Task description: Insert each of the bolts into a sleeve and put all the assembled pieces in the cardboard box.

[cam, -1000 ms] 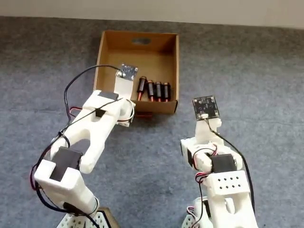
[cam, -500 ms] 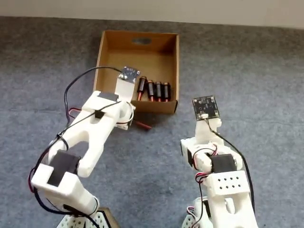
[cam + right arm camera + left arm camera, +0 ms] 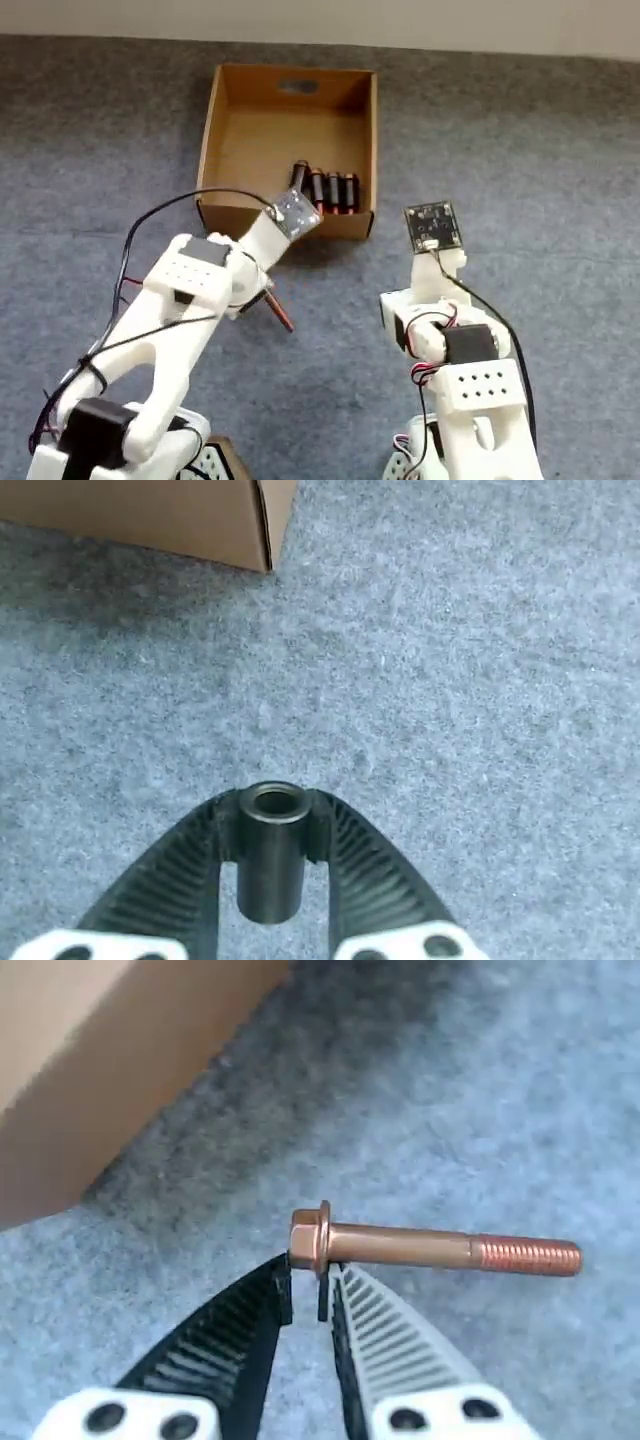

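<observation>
While the left arm stands in front of the open brown cardboard box (image 3: 212,140), its left end effector (image 3: 310,1278) is pinched narrowly on the flanged hex head of a copper-coloured metal bolt (image 3: 430,1251). The bolt's shank juts out sideways past the ribbed fingertips (image 3: 262,1295), with its threaded end farthest from them. From above, the bolt slants just outside the box's near wall, on the side toward the arms, and no part of it is over the box's opening.

The right end effector (image 3: 271,815) grips a short black cylindrical sleeve (image 3: 270,865) between its two ribbed fingers, and the sleeve's open bore points toward the box. The sleeve sits off the box's near right corner, apart from the cardboard, with grey surface showing between them.

Inside the box, four assembled pieces (image 3: 325,188), each a black sleeve with a reddish bolt in it, lie side by side against the near wall, close to the right-hand wall. The far wall of the box has an oval hand-hole.

A grey, felt-like carpet covers the table (image 3: 530,150) all around the box. Beyond the box's far wall a pale strip (image 3: 420,18) runs along the edge of the grey covering.
</observation>
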Robot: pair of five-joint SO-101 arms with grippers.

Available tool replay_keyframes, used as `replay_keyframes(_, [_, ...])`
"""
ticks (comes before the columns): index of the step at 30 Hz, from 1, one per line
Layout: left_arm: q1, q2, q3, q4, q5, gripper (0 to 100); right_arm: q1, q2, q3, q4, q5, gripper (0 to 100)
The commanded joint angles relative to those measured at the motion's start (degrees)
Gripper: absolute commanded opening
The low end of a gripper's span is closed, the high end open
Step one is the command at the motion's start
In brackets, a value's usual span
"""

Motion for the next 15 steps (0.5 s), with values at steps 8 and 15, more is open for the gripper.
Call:
replay_keyframes(8, [2.24, -3.91, 0.13, 0.44, 10.29, 13, -0.57, -0.92, -0.31, -1.01, -0.18, 0.5])
replay_keyframes(15, [5.67, -3.47, 0.4, 0.09, 48.44, 13, -0.57, -0.92, -0.31, -1.01, -0.18, 0.5])
